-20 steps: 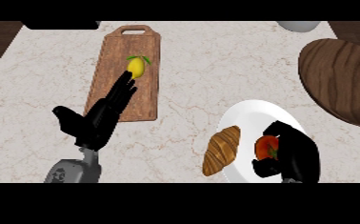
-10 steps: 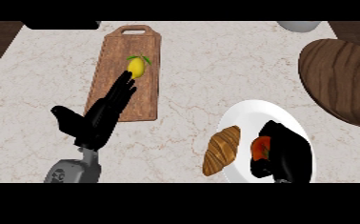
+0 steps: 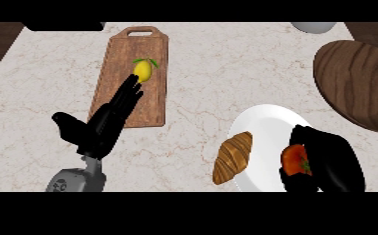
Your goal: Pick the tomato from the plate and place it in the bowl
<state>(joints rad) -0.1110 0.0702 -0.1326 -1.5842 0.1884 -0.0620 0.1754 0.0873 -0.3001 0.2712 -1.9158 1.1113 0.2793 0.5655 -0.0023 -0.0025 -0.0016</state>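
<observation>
Red tomato (image 3: 294, 158), green-stemmed, above the plate (image 3: 260, 124); right hand (image 3: 329, 160) curls round it.

Right hand (image 3: 328, 161) has curled round tomato (image 3: 294, 159).

Left hand (image 3: 100, 124) rests flat with fingers straight; right hand (image 3: 328, 161) has its fingers curled.

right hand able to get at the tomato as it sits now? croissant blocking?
Probably yes. The right hand is already curled around the tomato above the white plate. The croissant lies on the tomato's other side, apart from the hand, so it does not look like an obstruction.
</observation>
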